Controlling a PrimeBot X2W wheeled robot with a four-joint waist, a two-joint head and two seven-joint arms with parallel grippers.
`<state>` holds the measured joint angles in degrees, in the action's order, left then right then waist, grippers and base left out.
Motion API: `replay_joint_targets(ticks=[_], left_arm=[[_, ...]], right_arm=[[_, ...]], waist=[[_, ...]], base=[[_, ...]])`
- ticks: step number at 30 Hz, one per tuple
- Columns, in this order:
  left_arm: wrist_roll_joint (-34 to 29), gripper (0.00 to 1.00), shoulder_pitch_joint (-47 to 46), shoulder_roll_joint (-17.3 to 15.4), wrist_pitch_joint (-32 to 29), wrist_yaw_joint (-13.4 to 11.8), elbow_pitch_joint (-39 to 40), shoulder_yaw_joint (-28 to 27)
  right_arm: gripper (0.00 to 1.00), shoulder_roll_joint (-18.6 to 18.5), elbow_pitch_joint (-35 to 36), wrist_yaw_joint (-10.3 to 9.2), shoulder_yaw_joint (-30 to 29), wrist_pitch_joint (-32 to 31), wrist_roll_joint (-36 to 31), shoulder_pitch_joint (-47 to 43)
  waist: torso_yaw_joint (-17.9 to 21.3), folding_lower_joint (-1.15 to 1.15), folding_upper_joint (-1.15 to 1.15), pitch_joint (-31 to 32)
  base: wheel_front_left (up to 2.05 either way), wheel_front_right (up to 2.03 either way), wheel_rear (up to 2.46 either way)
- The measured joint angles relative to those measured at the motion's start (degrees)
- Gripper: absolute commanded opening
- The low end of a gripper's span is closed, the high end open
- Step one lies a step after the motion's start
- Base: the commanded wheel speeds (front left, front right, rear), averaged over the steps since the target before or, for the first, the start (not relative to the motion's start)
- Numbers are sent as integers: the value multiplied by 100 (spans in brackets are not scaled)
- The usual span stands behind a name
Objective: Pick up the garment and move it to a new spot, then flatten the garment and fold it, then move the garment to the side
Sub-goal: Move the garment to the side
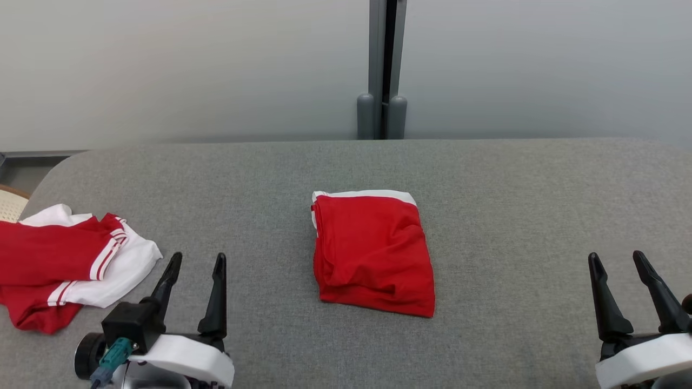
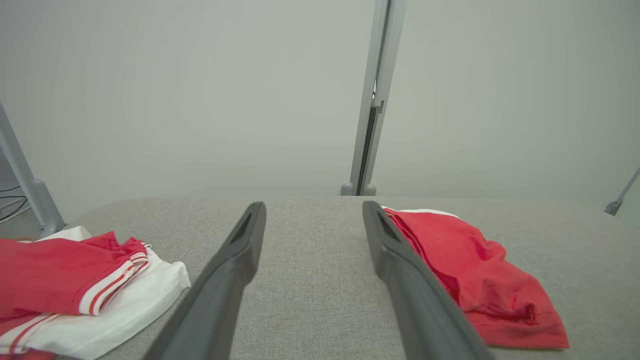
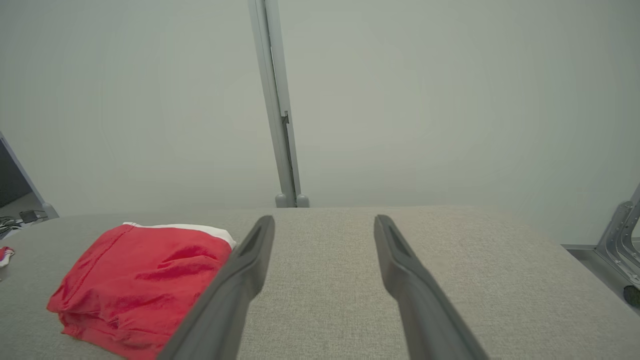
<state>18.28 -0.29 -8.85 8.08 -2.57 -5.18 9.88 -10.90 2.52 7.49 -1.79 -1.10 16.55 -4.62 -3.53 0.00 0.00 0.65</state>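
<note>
grey table (image 1: 513, 178): folded garment (image 1: 373, 254) centre, clothes (image 1: 70, 265) left

the red-and-white pile (image 1: 65, 265) runs off the head view's left edge. beside it, a tan woven thing (image 1: 10, 205) is mostly cut off, unidentifiable. in the left wrist view a finger (image 2: 400, 265) hides the near left edge of the folded red garment (image 2: 480, 280); in the right wrist view a finger (image 3: 235, 280) covers its right corner.

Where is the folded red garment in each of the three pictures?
Head view: folded garment, centre of the grey table.
Left wrist view: folded garment at lower right.
Right wrist view: folded garment at lower left.
Shared landmark: the grey post behind the table.
</note>
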Motion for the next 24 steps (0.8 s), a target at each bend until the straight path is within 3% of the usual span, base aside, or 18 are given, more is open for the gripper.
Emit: replay_joint_targets(ticks=[7,23,24], left_arm=[[-59,100,-739,159,144,51,138,187],[-69,100,-1492,394,582,75,-319,365],[-69,100,-1518,402,593,75,-335,366]], right_arm=[[100,-135,-539,0,175,0,103,618],[100,42,-2670,1,2003,-1,656,2043],[95,26,-2731,1,2025,-36,656,2104]], waist=[[-241,0,0,-608],[-1007,0,0,-1645],[-1017,0,0,-1655]], base=[[0,0,0],[0,0,0],[0,0,0]])
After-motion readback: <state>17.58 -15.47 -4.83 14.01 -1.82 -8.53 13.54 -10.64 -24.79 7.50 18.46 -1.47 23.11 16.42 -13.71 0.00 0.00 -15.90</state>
